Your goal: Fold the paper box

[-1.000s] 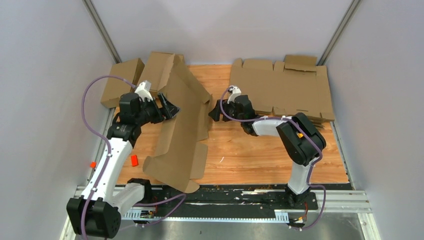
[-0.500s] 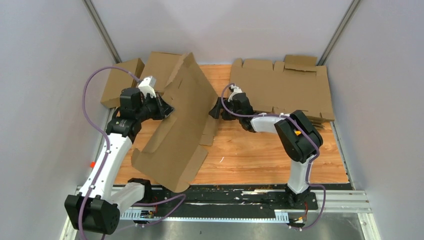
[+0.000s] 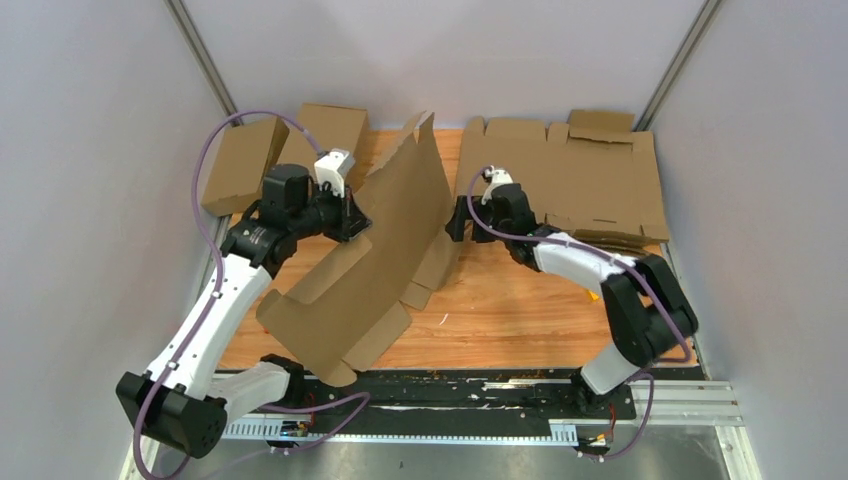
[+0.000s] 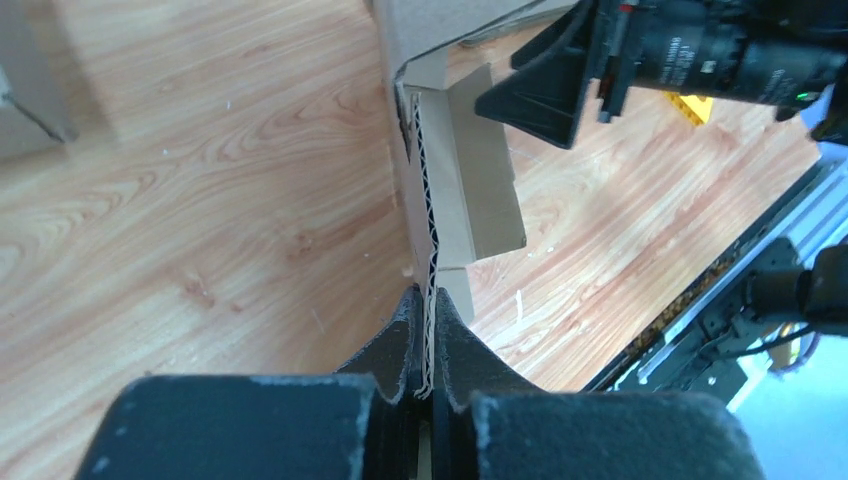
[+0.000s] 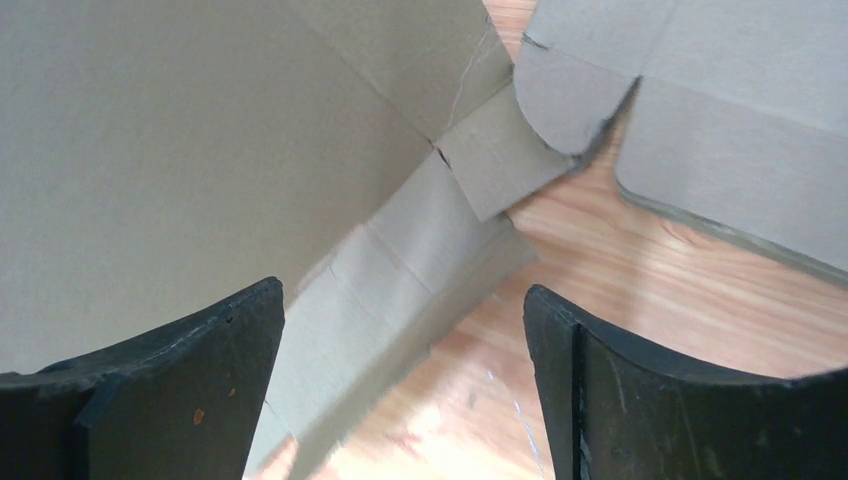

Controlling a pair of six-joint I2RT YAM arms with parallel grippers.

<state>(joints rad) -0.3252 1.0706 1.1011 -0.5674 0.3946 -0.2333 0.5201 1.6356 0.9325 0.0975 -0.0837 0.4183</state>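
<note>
The paper box (image 3: 390, 270), a plain brown corrugated cardboard piece with flaps and crease lines, stands half raised on the left part of the light wooden table (image 3: 540, 320). Its large panel is tilted up and its lower flaps reach the table's near edge. The left gripper (image 3: 352, 222) is at the panel's left face. The overhead view hides how it grips, but the left wrist view shows its fingers (image 4: 392, 345) pressed together on the thin wavy edge of the cardboard. The right gripper (image 3: 456, 218) is just beside the opposite face; whether it touches I cannot tell. The right wrist view shows its fingers (image 5: 180, 390) spread wide, gripping nothing, with the panel and small flaps beyond them. The overhead view shows the wide stack of notched brown cardboard sheets (image 3: 570, 185) at the far right and the folded brown cartons (image 3: 240, 165) at the far left.
</note>
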